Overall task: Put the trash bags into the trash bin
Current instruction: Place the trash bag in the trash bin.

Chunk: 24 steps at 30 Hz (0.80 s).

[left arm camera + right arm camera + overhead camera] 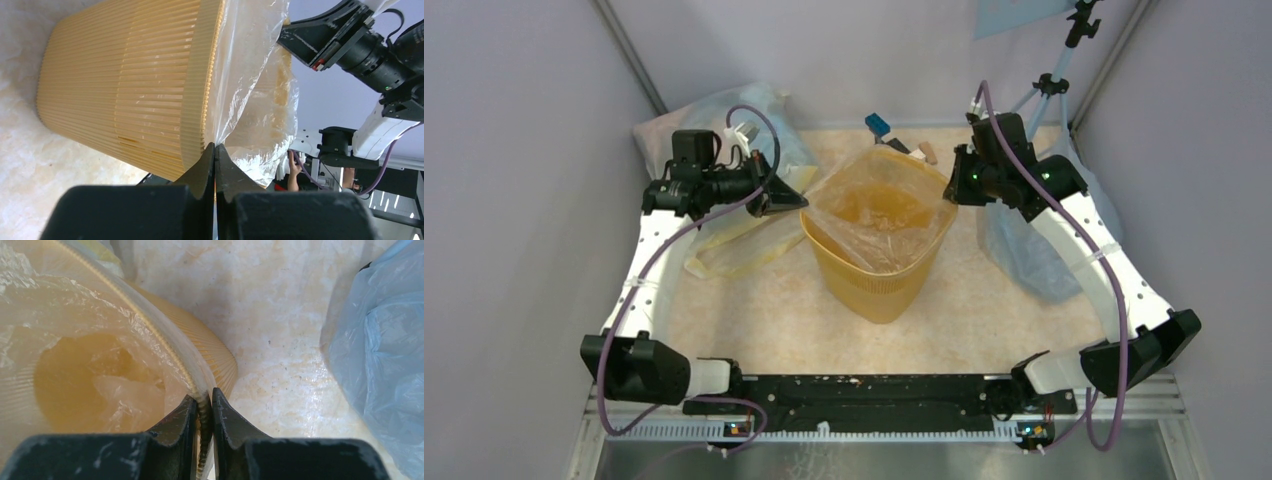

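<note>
Upright bin [879, 250] mid-table [764, 310]; bag [884, 215] already down inside it, film lapping the rim; left gripper [796, 198] fully closed, apparently pinching film at the bin's left rim; right gripper [952, 185] nearly closed, clamped on the right rim with film between. Risks: outward pull by either arm could tear the thin film or tip the light bin; glossy film may slip from the left pinch and sag inward.

Open table [764, 320] lies in front of the trash bin [874, 285], its mouth flanked by the left gripper [802, 200] pinching the trash bag [894, 228] and the right gripper [952, 185] clamped on its rim, a bluish sack [1024, 250] crowding the right.
</note>
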Tool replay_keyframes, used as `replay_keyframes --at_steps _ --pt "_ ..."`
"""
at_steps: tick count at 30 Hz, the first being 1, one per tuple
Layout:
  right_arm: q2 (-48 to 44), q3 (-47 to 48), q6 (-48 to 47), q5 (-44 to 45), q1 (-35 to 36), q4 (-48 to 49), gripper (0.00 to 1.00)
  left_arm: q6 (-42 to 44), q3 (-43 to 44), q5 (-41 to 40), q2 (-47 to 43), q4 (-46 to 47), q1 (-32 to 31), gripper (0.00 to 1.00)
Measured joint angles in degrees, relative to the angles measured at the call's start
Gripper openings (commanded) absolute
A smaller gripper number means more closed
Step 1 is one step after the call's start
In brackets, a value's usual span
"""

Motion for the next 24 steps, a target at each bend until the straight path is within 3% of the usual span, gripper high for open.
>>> replay_keyframes --at_steps 7,12,24 --pt "-0.13 -0.20 -0.20 0.22 0.07 0.61 0.01 -1.31 -6.62 0.85 -4.74 5.16 0.11 0.00" --pt "-0.37 -0.57 -0.63 0.02 0.07 1.16 0.09 -3.76 -11.67 2.40 -7.98 11.65 0.31 0.00" --pt "-0.55 -1.64 -2.64 -2.69 -0.13 5.27 0.60 -7.50 -19.34 7.13 -12.28 20.61 0.63 0.00"
